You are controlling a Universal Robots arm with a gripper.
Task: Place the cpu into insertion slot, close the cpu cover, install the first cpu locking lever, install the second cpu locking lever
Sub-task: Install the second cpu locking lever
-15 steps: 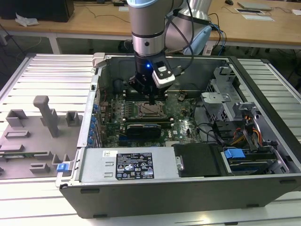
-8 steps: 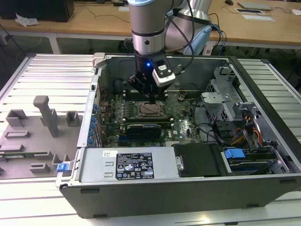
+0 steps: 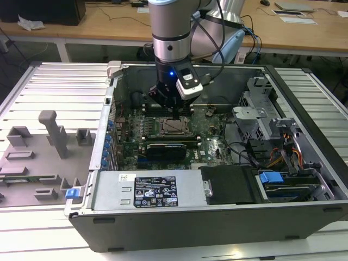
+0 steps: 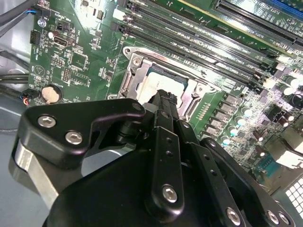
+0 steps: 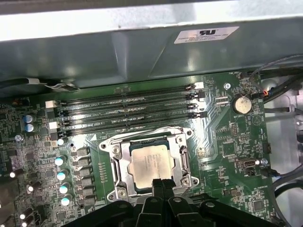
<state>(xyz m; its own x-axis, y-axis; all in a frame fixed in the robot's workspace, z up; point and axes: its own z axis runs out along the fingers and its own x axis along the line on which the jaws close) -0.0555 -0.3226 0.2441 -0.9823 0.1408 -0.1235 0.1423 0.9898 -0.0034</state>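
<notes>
CPU (image 5: 149, 161): your chip lies flat in the insertion slot (image 5: 129, 171), silver-grey top up, framed by the cpu cover (image 5: 181, 161), which lies down around it in the first wrist view.
Claw: your gripper (image 5: 162, 184) has its 2 fingertips pressed together, nothing between them, right at the edge of the chip and cover in both wrist views; whether they touch the metal you cannot tell.
Claw from outside: in the exterior view the gripper (image 3: 169, 106) hangs over the socket area of the green motherboard (image 3: 209, 142), inside the open computer case (image 3: 304, 98).
Nearby on the board: 4 long black memory slots (image 5: 128, 109) run just beside the socket, on the side away from the fingertips; a round coin battery (image 5: 241, 104) sits well apart from it.
Farther out: a black card (image 3: 173, 148) lies on the near side of the socket in the exterior view, and grey fixture blocks (image 3: 51, 133) stand on the table at that view's left.
</notes>
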